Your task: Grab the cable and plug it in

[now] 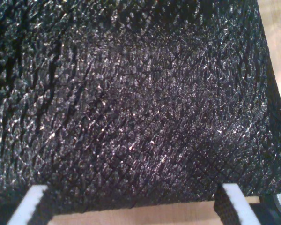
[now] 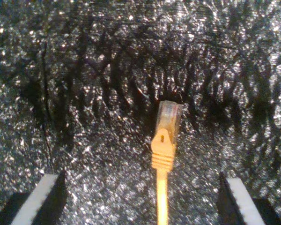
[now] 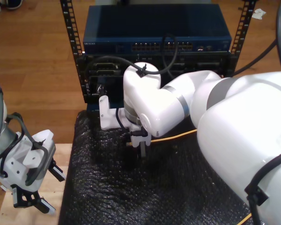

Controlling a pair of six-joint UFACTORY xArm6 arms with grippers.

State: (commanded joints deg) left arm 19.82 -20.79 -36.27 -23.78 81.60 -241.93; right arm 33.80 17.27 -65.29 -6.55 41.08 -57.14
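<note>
The cable (image 2: 162,197) is thin and yellow-orange, and it lies on the black foam mat (image 2: 84,117). Its clear plug (image 2: 168,117) points toward the exterior view's left. My second gripper (image 2: 141,183) hovers over it, open, with the cable running midway between the wide-apart fingers, touching neither. In the exterior view this gripper (image 3: 138,147) hangs low over the mat in front of the rack, and the cable (image 3: 178,136) trails toward the exterior view's right. My first gripper (image 1: 133,197) is open with nothing between its fingers, and it stands (image 3: 49,190) at the mat's edge on the exterior view's left.
A blue network switch (image 3: 157,35) with a row of ports (image 3: 159,47) sits in a black rack (image 3: 75,51) behind the mat (image 3: 131,187). Black cables loop in front of the rack. A light wooden board (image 3: 56,164) lies beside the mat under my first gripper.
</note>
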